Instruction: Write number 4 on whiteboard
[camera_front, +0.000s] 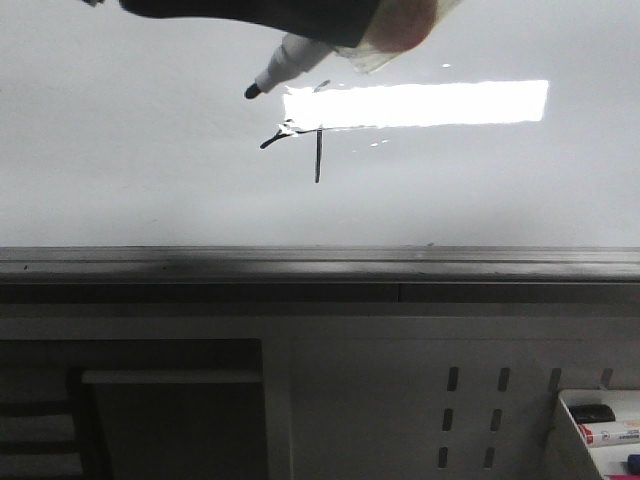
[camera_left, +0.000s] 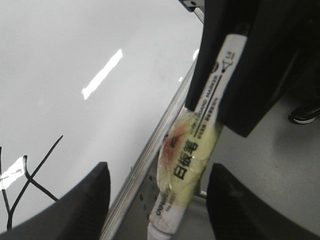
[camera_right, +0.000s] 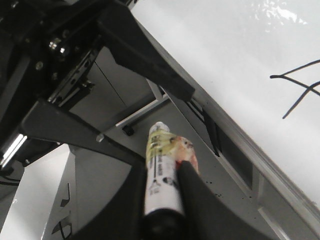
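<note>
The whiteboard (camera_front: 150, 170) fills the upper front view, with a grey rail (camera_front: 320, 262) along its near edge. The number 4 (camera_front: 305, 140) is drawn in thin black strokes at the left end of the bright reflection. It also shows in the left wrist view (camera_left: 30, 175) and the right wrist view (camera_right: 300, 87). My right gripper (camera_right: 161, 172) is shut on a whiteboard marker (camera_right: 162, 150). The marker's black tip (camera_front: 252, 92) hangs just up and left of the figure, off the strokes. My left gripper (camera_left: 157, 200) is open and empty, and the marker (camera_left: 192, 155) shows between its fingers.
A white tray (camera_front: 600, 420) with markers and an eraser stands below the board at the right. A perforated grey panel (camera_front: 470, 415) lies under the rail. A dark shoe (camera_left: 304, 114) is on the floor beyond the board's edge.
</note>
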